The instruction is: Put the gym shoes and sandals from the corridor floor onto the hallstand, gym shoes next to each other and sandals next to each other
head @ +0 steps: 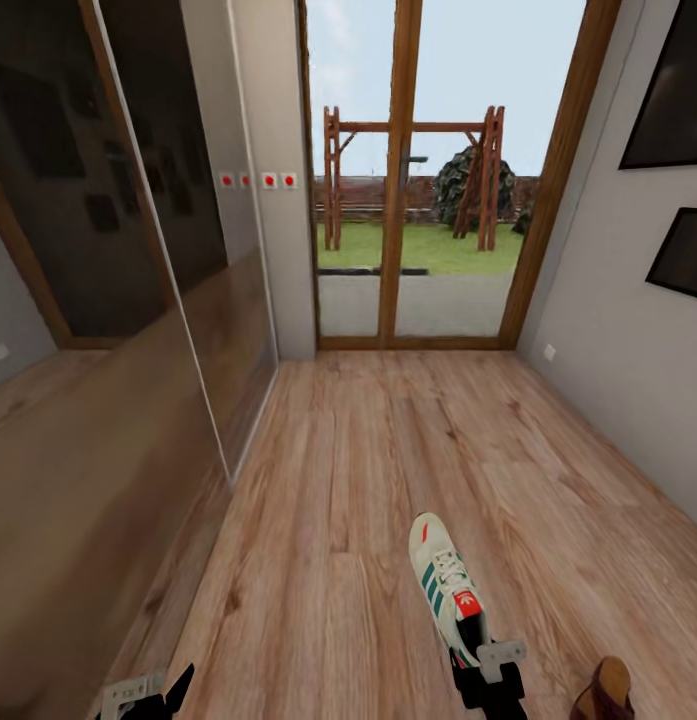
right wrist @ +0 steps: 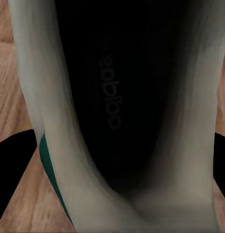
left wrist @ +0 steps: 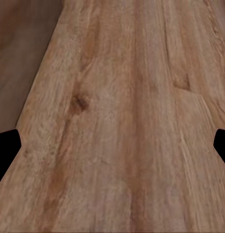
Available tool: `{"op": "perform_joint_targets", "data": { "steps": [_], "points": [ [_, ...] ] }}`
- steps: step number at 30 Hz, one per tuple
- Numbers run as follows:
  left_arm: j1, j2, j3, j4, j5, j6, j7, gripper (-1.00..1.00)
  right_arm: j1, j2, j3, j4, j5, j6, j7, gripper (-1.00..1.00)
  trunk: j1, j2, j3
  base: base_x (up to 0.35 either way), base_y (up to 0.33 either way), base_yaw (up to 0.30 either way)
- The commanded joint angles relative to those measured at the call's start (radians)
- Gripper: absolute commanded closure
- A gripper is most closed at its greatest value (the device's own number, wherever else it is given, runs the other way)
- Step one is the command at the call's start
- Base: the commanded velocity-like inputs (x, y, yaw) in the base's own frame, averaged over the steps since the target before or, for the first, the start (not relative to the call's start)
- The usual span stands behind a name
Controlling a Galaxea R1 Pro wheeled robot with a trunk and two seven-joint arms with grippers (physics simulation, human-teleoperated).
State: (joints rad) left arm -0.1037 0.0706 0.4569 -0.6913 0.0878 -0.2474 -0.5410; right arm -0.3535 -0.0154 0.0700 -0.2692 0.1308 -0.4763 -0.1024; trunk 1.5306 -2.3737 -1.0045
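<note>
Corridor floor (head: 368,480), glass door ahead.
Our right tool (head: 486,668) clamps a gym shoe (head: 443,585) by its heel; left tool (head: 148,692) released. Heel-only grip may let it swing loose.

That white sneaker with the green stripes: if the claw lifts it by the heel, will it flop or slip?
The gym shoe looks fairly stiff, with a moulded sole, so it probably keeps its shape. Held at the heel by the right gripper, its long toe may droop and swing. The smooth collar might slip somewhat.
</note>
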Motion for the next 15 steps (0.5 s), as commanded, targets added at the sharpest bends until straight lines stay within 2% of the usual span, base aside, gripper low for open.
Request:
{"op": "perform_joint_targets", "data": {
  "steps": [1, 15],
  "points": [
    [-0.001, 0.0, 0.002, 0.001, 0.009, 0.002, -0.009, -1.0, -0.001, 0.0, 0.007, 0.001, 0.007, -0.001, -0.01, 1.0, 0.0, 0.0, -0.001, 0.337, 0.002, -0.178],
    [-0.001, 0.0, 0.003, 0.001, 0.009, 0.002, -0.009, -1.0, -0.001, 0.0, 0.007, 0.001, 0.007, -0.001, -0.011, 1.0, 0.0, 0.0, -0.001, 0.338, 0.0, -0.238]
  ]
}}
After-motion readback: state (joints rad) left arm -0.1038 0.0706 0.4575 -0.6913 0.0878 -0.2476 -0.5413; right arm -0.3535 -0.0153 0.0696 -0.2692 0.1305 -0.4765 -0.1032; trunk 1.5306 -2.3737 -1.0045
